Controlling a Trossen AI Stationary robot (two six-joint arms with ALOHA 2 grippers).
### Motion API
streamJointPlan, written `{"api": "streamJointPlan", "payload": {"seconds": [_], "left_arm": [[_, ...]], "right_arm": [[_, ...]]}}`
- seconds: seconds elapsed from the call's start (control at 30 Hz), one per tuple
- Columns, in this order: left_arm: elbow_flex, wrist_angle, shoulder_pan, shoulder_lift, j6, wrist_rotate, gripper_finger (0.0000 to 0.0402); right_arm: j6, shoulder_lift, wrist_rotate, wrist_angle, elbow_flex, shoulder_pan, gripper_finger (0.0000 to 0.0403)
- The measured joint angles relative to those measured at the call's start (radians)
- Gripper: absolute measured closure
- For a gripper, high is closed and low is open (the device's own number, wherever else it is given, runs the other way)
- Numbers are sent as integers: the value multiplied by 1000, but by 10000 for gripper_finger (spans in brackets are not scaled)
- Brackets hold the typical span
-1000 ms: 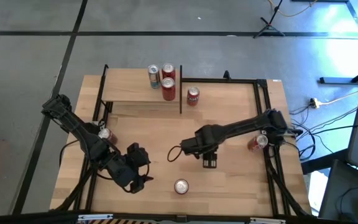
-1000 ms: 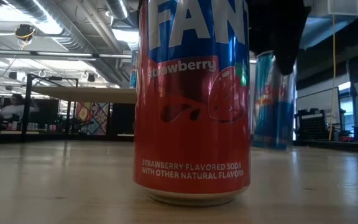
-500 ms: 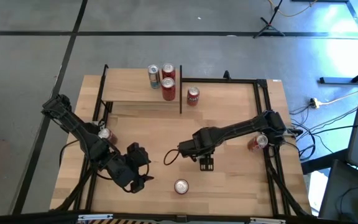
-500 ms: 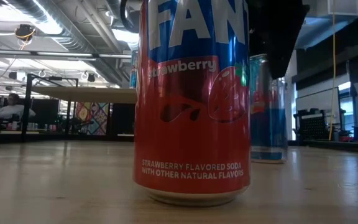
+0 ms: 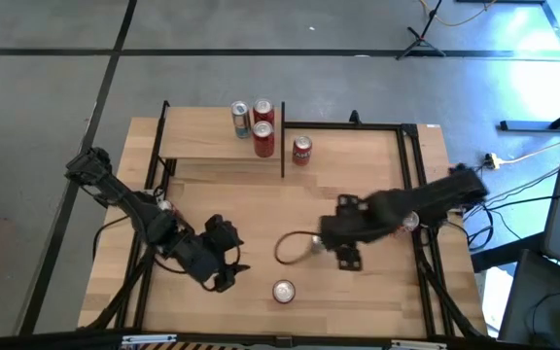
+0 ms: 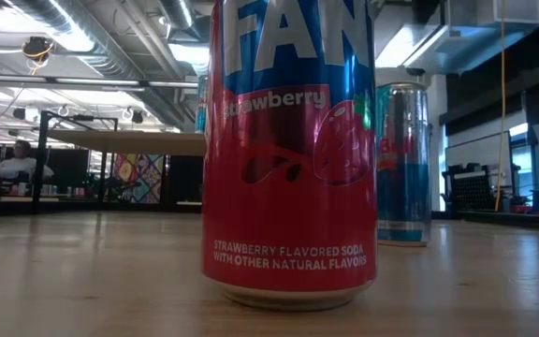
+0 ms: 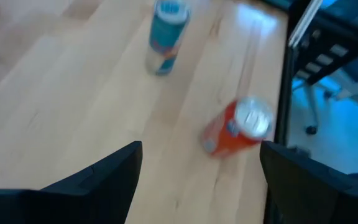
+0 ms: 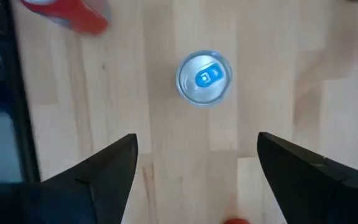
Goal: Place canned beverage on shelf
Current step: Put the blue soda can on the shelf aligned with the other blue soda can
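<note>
The coming move turned on the left pincer and the blue-tabbed can point(image 8: 204, 76). The can stood upright on the surface point(image 5: 377, 156), long axis vertical, so the right wrist view looked almost straight down on its silver lid. It lay just ahead of the right pincer's fingertips and centred on the gap between them, not inside it. The two fingers point(image 8: 114, 168) were spread wide apart with nothing between them, wider than the can. The right arm reached in from its side of the surface, raised, with the wrist tipped so the pincer pointed downward.

The left pincer point(image 5: 227, 267) was farther from this can, across the surface from the right one. Its fingers were also parted and empty, and it was aimed roughly toward the blue can. The right arm was plainly the nearer of the two.

The shelf point(image 5: 202, 136) stood well beyond the right pincer, at the far side of the surface, already carrying three cans point(image 5: 262, 138) at its end. A red can point(image 5: 301, 149) stood on the surface just beside it. The strawberry soda can point(image 6: 288, 150) stood close by the right pincer on the near side, untouched.

By my reading, the right pincer was lifting away from the can, leaving it to the left one. A top-down approach risked clipping the lid and tipping it.
</note>
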Motion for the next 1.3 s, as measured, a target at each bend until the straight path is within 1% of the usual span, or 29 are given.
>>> {"api": "streamJointPlan", "payload": {"seconds": [0.13, 0.23, 0.3, 0.43, 0.53, 0.67, 0.83, 0.93, 1.3], "left_arm": [[0, 142, 76, 0, 116, 38, 88], [0, 263, 143, 13, 221, 77, 88], [0, 330, 180, 32, 291, 81, 88], [0, 496, 248, 95, 412, 94, 88], [0, 589, 290, 155, 462, 96, 88], [0, 696, 333, 228, 496, 102, 88], [0, 799, 369, 317, 497, 148, 88], [0, 831, 381, 361, 497, 173, 88], [0, 881, 394, 455, 492, 171, 88]], "right_arm": [[95, -133, 125, 4, -31, 105, 84], [204, -234, 245, 6, -94, 206, 84], [279, -294, 303, 8, -151, 272, 84], [412, -396, 375, 12, -273, 390, 84], [492, -455, 429, 29, -364, 459, 84], [565, -506, 455, 46, -458, 515, 84], [633, -531, 467, 51, -529, 548, 84], [637, -531, 465, 52, -553, 546, 84], [654, -531, 465, 50, -579, 546, 84]]}}
